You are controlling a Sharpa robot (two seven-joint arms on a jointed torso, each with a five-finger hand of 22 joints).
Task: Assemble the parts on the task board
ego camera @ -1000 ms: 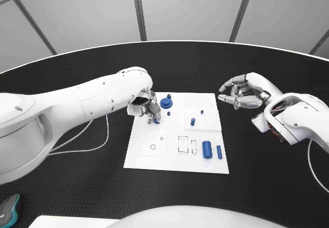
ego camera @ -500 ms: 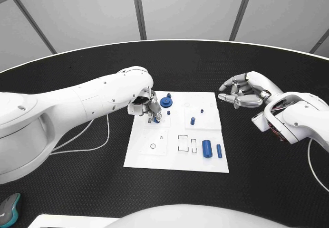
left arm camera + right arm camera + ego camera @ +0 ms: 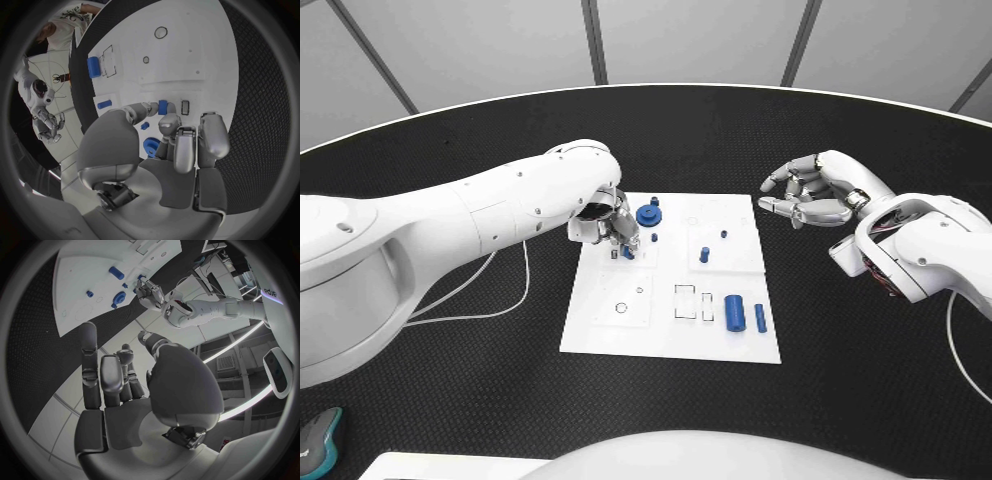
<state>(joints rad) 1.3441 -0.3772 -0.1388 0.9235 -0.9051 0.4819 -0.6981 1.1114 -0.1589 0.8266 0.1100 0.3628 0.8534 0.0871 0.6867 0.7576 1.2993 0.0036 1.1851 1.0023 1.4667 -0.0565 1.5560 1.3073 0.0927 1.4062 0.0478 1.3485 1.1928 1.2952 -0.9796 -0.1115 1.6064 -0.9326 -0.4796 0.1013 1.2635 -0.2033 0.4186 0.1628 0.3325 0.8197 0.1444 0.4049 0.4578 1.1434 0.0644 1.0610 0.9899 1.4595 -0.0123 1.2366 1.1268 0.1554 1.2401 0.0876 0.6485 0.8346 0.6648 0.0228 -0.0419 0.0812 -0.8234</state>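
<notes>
A black counter (image 3: 473, 400) with a pale rim spreads beneath both robot hands. A white cable (image 3: 502, 295) loops on it near the left one.

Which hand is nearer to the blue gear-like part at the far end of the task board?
The left. The left hand is over the task board, just beside the blue gear-like part. The right hand hovers off the board, over the black table.

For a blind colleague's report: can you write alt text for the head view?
The left hand holds a small blue part at the white task board. The right hand hovers empty beside the board.
</notes>
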